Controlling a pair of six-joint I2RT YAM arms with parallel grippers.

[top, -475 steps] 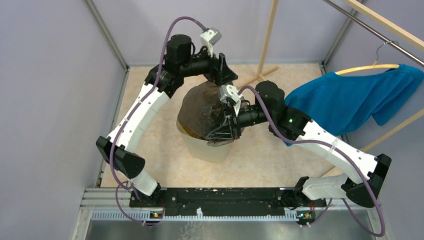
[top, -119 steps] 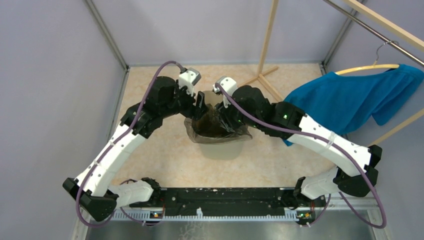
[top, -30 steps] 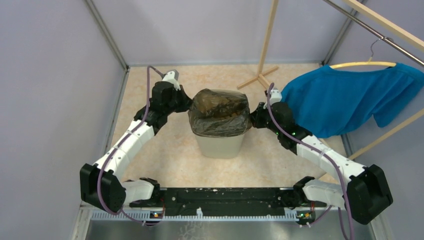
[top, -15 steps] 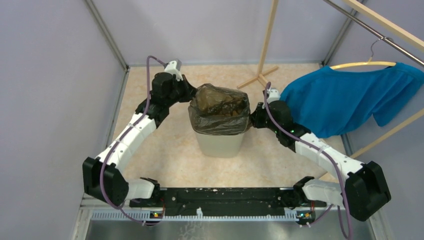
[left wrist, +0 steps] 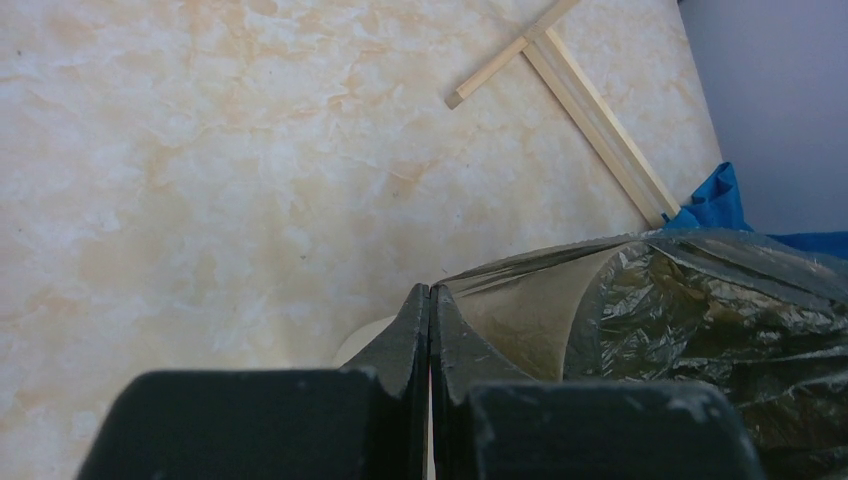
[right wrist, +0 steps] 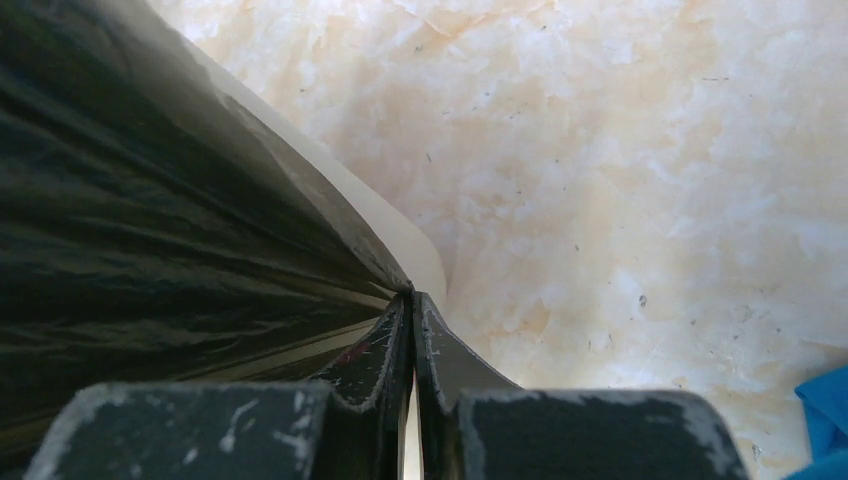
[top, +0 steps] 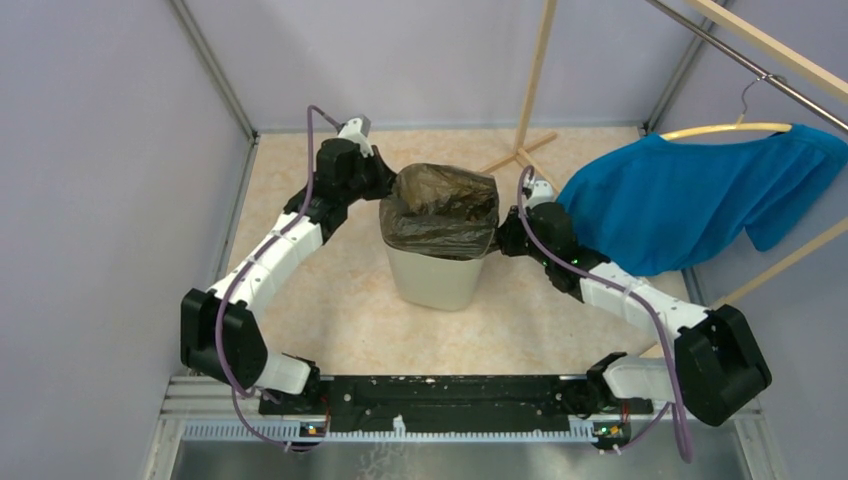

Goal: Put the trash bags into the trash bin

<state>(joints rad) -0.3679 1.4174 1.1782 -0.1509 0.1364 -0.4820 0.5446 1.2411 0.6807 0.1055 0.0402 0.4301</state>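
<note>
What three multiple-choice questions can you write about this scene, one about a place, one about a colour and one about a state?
1. Where is the dark bag?
A. flat on the floor
B. over the rim of the bin
C. under the bin

2. What colour is the cloth on the hanger?
A. red
B. white
C. blue

3. How is the left pincer?
A. shut on the bag's edge
B. wide open
C. out of view

Answers:
1 B, as the top view shows the bag draped over the rim and down the bin's sides.
2 C, as the cloth at the right shows plainly blue.
3 A, as the left wrist view shows the fingertips pressed together with the bag pulled taut from them.
</note>
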